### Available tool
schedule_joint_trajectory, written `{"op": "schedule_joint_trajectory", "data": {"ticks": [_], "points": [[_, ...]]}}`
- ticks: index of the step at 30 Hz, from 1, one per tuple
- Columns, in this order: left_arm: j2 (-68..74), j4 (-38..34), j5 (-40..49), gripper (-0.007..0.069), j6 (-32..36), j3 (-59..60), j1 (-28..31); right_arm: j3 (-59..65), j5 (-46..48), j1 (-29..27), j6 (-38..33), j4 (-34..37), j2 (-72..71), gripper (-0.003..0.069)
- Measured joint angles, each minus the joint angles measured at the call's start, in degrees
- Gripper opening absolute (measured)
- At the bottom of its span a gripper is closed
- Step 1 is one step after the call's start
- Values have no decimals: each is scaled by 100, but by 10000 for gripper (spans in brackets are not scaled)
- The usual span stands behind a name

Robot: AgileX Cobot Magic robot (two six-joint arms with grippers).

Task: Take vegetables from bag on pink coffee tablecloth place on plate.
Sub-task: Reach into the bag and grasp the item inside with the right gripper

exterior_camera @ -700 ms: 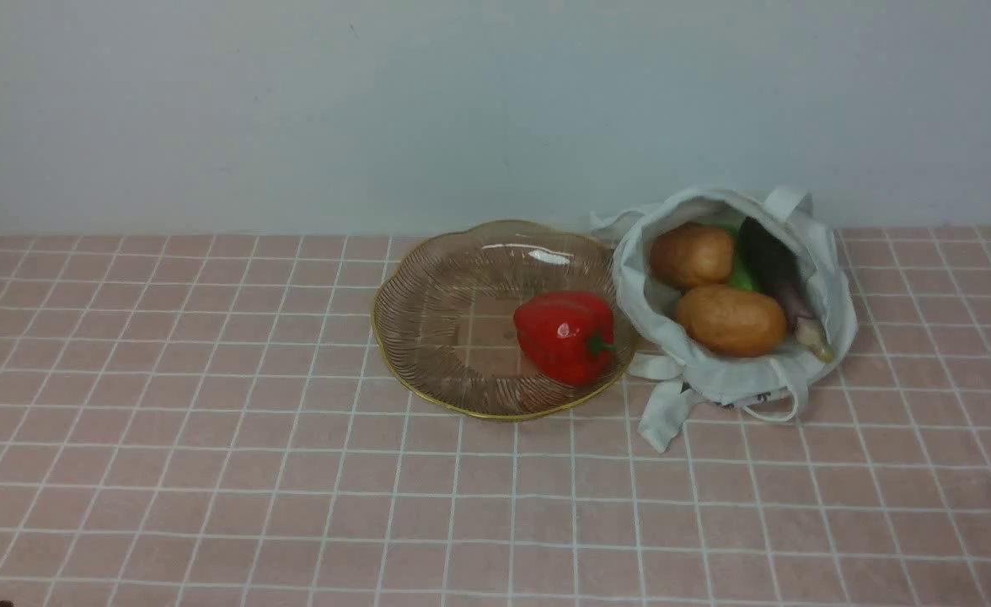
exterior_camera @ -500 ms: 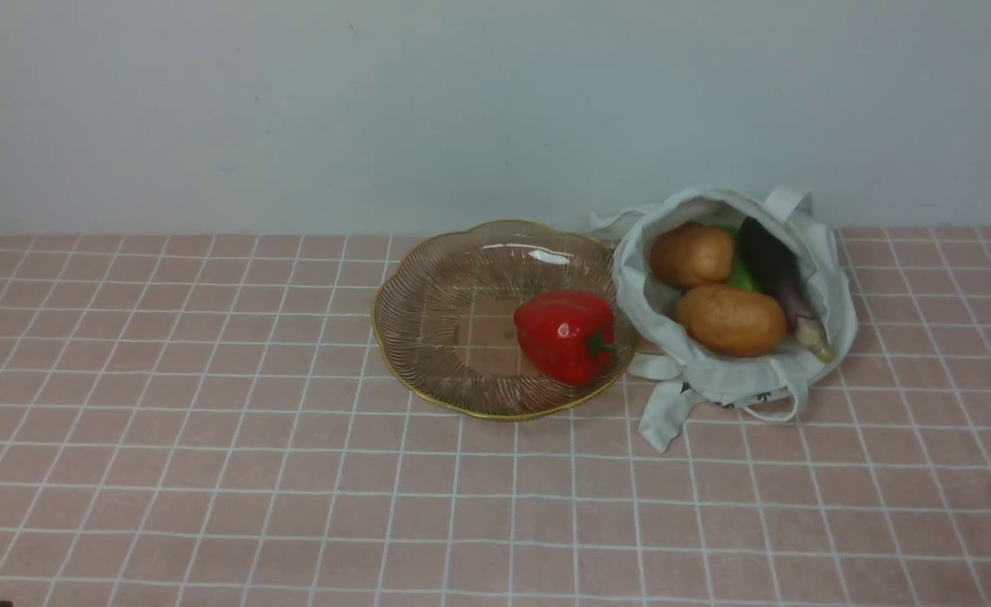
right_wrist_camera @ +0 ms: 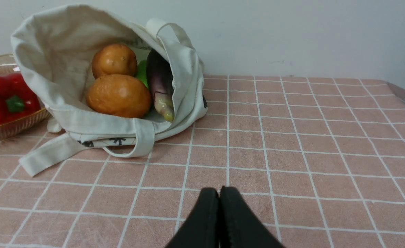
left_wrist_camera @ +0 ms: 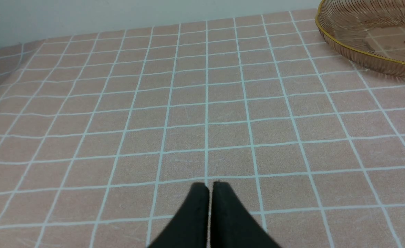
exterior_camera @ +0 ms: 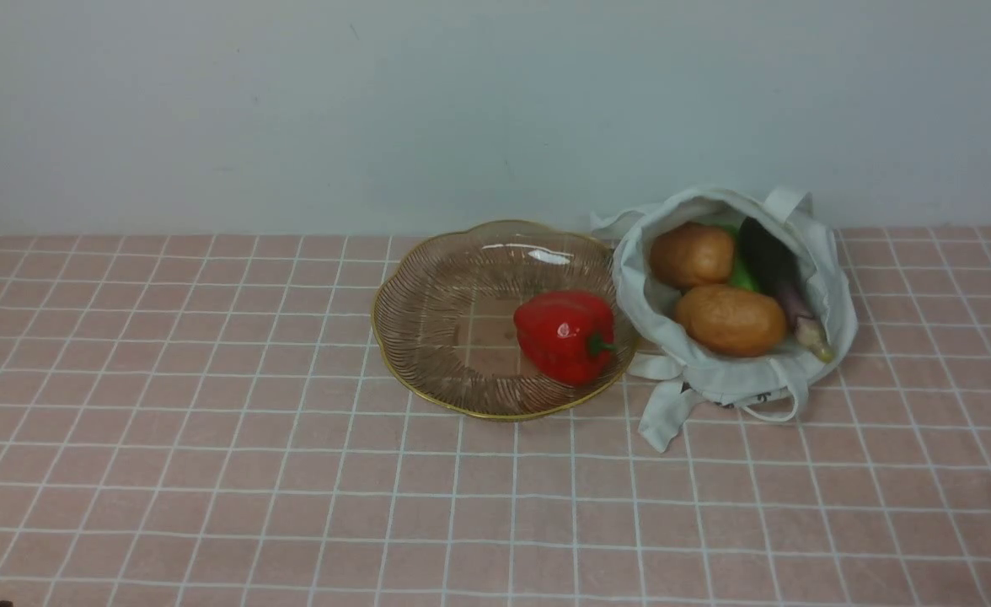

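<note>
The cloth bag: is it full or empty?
Not empty: its open mouth shows two potatoes, a green vegetable and an eggplant inside the bag. Anything deeper is hidden.

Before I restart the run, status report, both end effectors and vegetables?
Both end effectors shut, empty. Red bell pepper on plate; two potatoes, eggplant, green vegetable in tote.

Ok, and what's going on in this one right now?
Nothing is being handled: the left gripper and the right gripper both hold nothing, their fingertips together over the pink tablecloth. The red bell pepper lies on the plate. Two potatoes, a green vegetable and the eggplant are in the open bag beside it, so most of the unpacking remains.
</note>
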Motion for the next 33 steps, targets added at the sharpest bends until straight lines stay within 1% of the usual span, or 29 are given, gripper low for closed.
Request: {"op": "schedule_joint_trajectory", "data": {"ticks": [10,12,13,14,15,16,17,18,20,23,29,30,33], "points": [[0,0,0,-4,0,0,0,0,0,0,0,14,0,-15],[0,0,0,-4,0,0,0,0,-48,0,152,239,0,-15],[0,0,0,-4,0,0,0,7,-99,0,377,703,0,-15],[0,0,0,-4,0,0,0,12,-145,0,760,1260,0,-15],[0,0,0,-4,0,0,0,12,-158,0,829,1383,0,-15],[0,0,0,-4,0,0,0,12,-186,0,1391,2376,0,-15],[0,0,0,-4,0,0,0,12,-201,0,1621,2844,0,-15],[0,0,0,-4,0,0,0,12,-195,0,1896,3602,0,-15],[0,0,0,-4,0,0,0,12,-194,0,1959,4060,0,-15],[0,0,0,-4,0,0,0,12,-199,0,1937,4248,0,-15],[0,0,0,-4,0,0,0,-163,-105,0,1255,4385,0,-15],[0,0,0,-4,0,0,0,-594,-70,0,730,4362,0,-15],[0,0,0,-4,0,0,0,-1537,-97,0,-186,4210,69,-15]]}}
